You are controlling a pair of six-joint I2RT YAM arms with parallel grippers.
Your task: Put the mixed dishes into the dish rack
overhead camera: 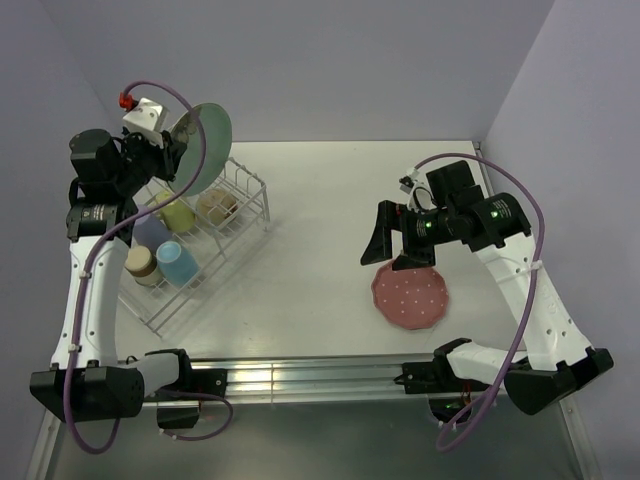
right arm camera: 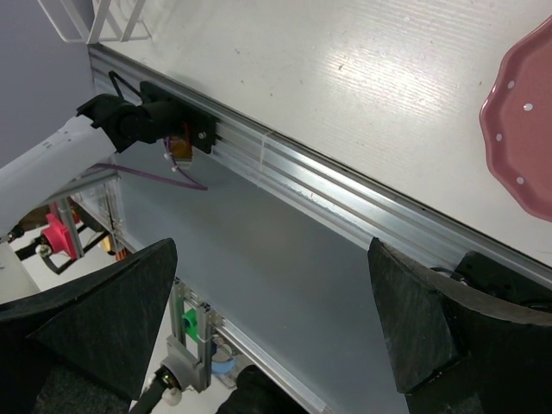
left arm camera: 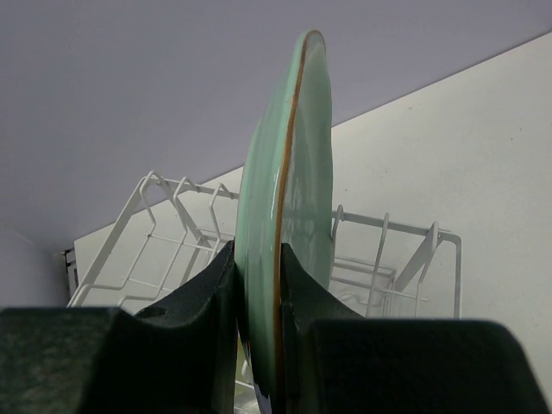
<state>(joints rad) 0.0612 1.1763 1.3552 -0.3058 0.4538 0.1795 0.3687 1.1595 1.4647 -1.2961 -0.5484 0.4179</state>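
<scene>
My left gripper (overhead camera: 180,150) is shut on the edge of the mint-green flower plate (overhead camera: 208,143) and holds it upright above the far end of the white dish rack (overhead camera: 245,180). In the left wrist view the plate (left arm camera: 289,190) stands edge-on between my fingers (left arm camera: 207,293), with rack wires (left arm camera: 379,259) behind. The rack holds a yellow mug (overhead camera: 178,214), cream bowl (overhead camera: 217,207), lavender cup (overhead camera: 150,232), light blue mug (overhead camera: 178,263) and a small pale cup (overhead camera: 142,264). The pink white-dotted plate (overhead camera: 410,297) lies flat on the table. My right gripper (overhead camera: 390,245) is open and empty, well above its far-left rim.
The right wrist view looks down over the table's near aluminium rail (right arm camera: 345,194), with the pink plate's rim (right arm camera: 522,112) at the right edge and the rack's corner (right arm camera: 95,21) at top left. Purple walls close in the back and sides.
</scene>
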